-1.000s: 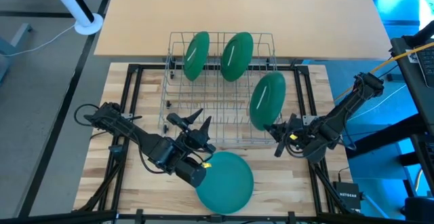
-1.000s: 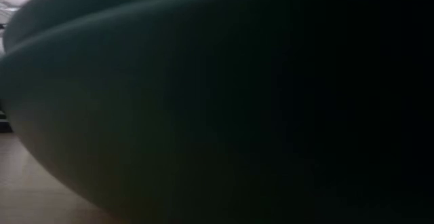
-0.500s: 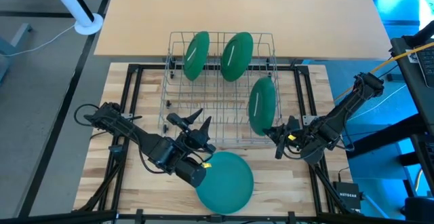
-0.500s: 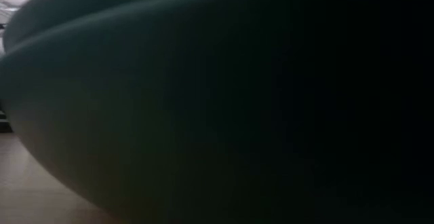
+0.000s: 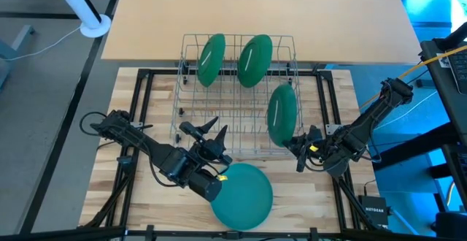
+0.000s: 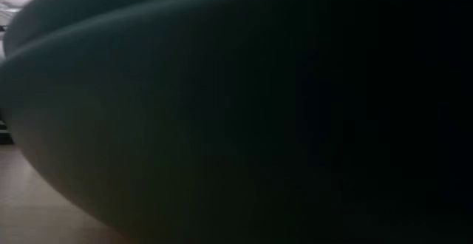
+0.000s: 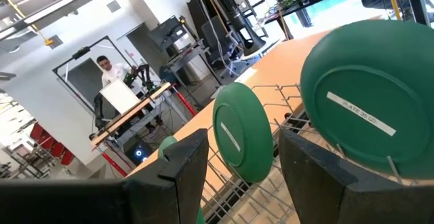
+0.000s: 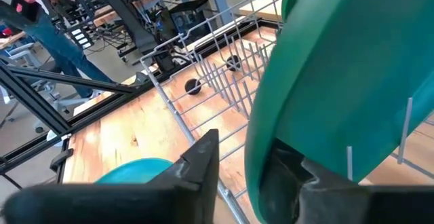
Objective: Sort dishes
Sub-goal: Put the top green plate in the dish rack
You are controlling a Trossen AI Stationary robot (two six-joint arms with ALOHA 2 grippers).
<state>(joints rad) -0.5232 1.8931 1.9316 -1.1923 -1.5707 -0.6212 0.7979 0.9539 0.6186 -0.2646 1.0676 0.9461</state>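
Observation:
A wire rack (image 5: 219,117) stands mid-table. Two green plates (image 5: 211,58) (image 5: 254,60) stand on edge in its far row; they show in the left wrist view too (image 7: 241,139) (image 7: 369,105). A third green plate (image 5: 282,113) (image 8: 339,68) stands on edge in the rack's right side, its near rim between the open fingers of my right gripper (image 5: 298,152) (image 8: 244,146). A teal plate (image 5: 243,195) lies flat on the table near the front edge and fills the low view (image 6: 222,111). My left gripper (image 5: 208,131) (image 7: 244,139) hovers open at the rack's near side, nothing between its fingers. My right gripper has the third plate's near rim (image 8: 261,163) between its fingers, coming level from the table's right. A gap shows between one finger (image 8: 203,159) and the rim. The other finger (image 8: 298,176) lies close to the plate's face; whether it touches, I cannot tell.
Black frame rails (image 5: 142,109) border the wooden table top. A tan table (image 5: 255,7) lies beyond the rack. A small black box (image 5: 376,215) sits at the near right. People stand in the room behind (image 7: 108,71) (image 8: 41,27).
The third plate has tipped more upright in the rack's right side, its upper part swinging toward the table's left; its near rim stays by my right gripper, which has kept its place.

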